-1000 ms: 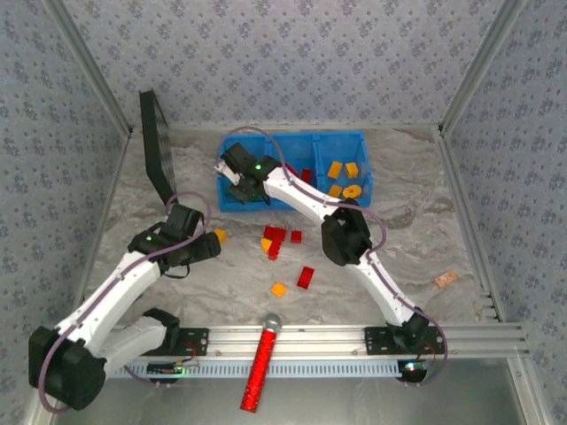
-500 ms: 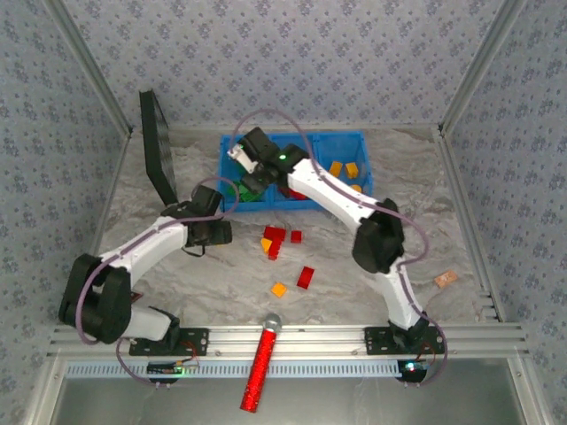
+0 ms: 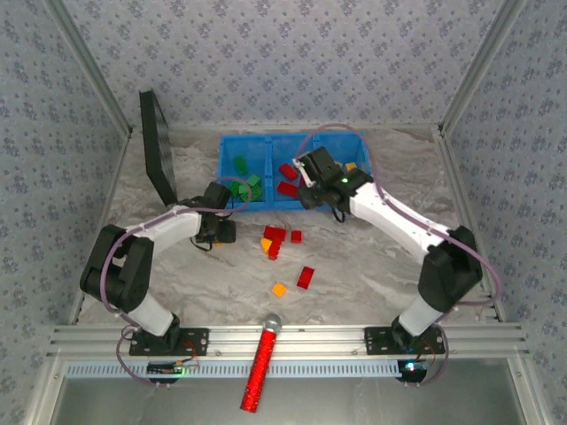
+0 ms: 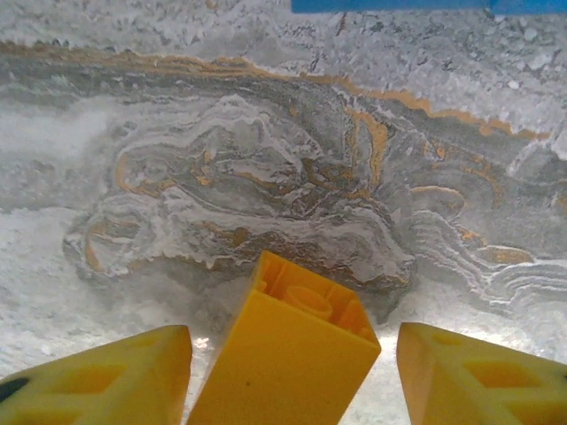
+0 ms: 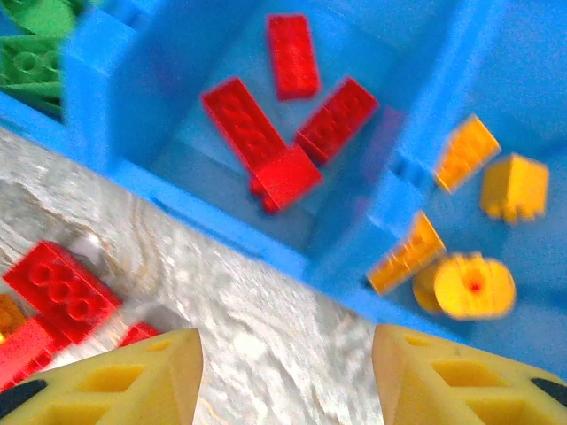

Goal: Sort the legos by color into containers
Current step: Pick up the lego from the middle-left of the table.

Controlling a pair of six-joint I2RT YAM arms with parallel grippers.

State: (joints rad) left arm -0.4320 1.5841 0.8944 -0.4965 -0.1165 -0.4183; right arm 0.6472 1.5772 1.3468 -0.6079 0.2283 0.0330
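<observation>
Near the front-left corner of the blue tray (image 3: pixel 266 205), the left fingers (image 4: pixel 97 376) are hanging over the marbled counter (image 3: pixel 372 257), 1 on each side of a yellow brick (image 4: pixel 283 372) that is tilting with its hollow underside facing the wrist camera. A sliver of gap is showing between the brick and the right-hand finger, and I cannot tell whether the pair is actually gripping it. The right fingers (image 5: pixel 469 372) are standing apart with nothing between them, hovering over the tray's near wall where the middle compartment is meeting the right one. The tray is sitting at the far side of the counter with 3 compartments side by side: green bricks (image 3: pixel 251 186) are lying in the left one, 4 red bricks (image 5: pixel 241 119) in the middle one, and 3 yellow-orange bricks (image 5: pixel 467 150) plus a yellow ring (image 5: pixel 465 285) in the right one. Loose on the counter just in front of the tray, a cluster of red bricks (image 3: pixel 276 235) is lying with an orange one (image 3: pixel 266 243) touching it; nearer the arms, another red brick (image 3: pixel 306 277) and an orange brick (image 3: pixel 279 289) are lying just beside each other. A red glittery cylinder (image 3: pixel 259 367) is resting across the rail at the near edge, and a black panel (image 3: pixel 158 146) is leaning at the far left.
</observation>
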